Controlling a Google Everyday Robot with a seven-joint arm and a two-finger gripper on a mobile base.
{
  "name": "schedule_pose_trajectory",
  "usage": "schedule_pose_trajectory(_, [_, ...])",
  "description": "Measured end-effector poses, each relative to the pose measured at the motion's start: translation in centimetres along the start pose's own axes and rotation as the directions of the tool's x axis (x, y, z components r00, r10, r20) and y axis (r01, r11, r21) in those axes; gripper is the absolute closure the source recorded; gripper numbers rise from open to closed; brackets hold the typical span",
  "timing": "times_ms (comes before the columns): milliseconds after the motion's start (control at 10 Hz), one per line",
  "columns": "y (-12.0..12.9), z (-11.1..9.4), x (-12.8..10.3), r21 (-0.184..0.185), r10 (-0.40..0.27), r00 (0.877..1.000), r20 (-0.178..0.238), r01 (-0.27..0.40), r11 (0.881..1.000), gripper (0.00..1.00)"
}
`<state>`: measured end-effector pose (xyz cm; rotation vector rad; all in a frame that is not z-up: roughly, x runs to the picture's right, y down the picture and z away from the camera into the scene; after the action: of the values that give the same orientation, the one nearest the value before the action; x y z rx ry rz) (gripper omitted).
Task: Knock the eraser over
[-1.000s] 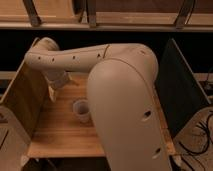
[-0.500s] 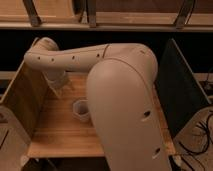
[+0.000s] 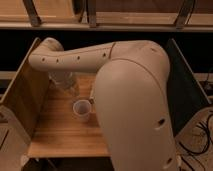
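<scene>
My gripper [image 3: 64, 86] hangs down from the wrist end of the arm [image 3: 75, 57] over the back left of the wooden table [image 3: 55, 132], close to the left side wall, and it is shut. The eraser is out of view; the arm's bulky beige body [image 3: 132, 105] covers the middle and right of the table. Whether anything sits between the gripper's fingers cannot be told.
A small white cup [image 3: 81, 109] stands upright on the table just right of and nearer than the gripper. Wooden side panels [image 3: 22, 97] wall in the left, a dark panel [image 3: 186, 85] the right. A shelf rail [image 3: 105, 25] runs along the back.
The gripper has drifted a little to the right, toward the cup, and has gone from open to shut. The cup has not moved.
</scene>
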<state>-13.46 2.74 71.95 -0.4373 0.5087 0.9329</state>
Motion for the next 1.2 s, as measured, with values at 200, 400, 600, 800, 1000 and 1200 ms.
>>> schedule_pose_trajectory(200, [-1.8,2.0,2.3,-0.020,0.086,0.995,-0.057,-0.087,0.996,1.00])
schedule_pose_trajectory(400, [-2.9,3.1,3.7,-0.030,0.142,0.986,-0.091,-0.146,0.989,1.00])
schedule_pose_trajectory(600, [-2.4,3.0,3.6,-0.036,0.135,0.987,-0.092,-0.139,0.990,1.00])
schedule_pose_trajectory(800, [-2.5,3.7,4.1,-0.035,0.141,0.984,-0.112,-0.145,0.989,1.00])
schedule_pose_trajectory(1000, [-2.9,5.6,6.9,-0.048,0.189,0.963,-0.190,-0.201,0.978,1.00])
schedule_pose_trajectory(1200, [-3.7,7.8,11.8,-0.056,0.279,0.914,-0.293,-0.308,0.950,1.00])
